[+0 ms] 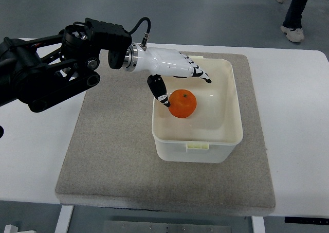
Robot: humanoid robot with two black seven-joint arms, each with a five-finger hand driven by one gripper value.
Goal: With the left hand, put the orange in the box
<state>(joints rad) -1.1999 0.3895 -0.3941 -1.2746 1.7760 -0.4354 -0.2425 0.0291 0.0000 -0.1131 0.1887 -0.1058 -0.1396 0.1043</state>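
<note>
Left arm: black jointed arm (46,68) entering from the picture's left edge, reaching across the mat to the box.
Left robot hand: white shell with black finger segments (175,76), positioned over the box's far-left corner.
Robot hand state: fingers (200,74) extended and loosely spread, holding nothing; thumb (159,91) points down into the box, its tip just beside the fruit's left side; contact between the two cannot be determined.
Fruit: round orange (183,103), resting inside the box, in its left-centre area, free of the hand's grip.
Box: white rectangular plastic box with rounded corners and no lid (226,140); small tab on the near rim; the orange is its only visible content.
Mat: grey felt-like rectangular mat (113,156) lying flat; the box stands on its right half.
Counter: white counter (293,114) carrying the mat, visible on all sides of it but the near one.
Right arm: out of view.
Background: grey floor beyond the counter; a person's legs and light shoes (293,32) at the top right corner, well apart from the work area.
</note>
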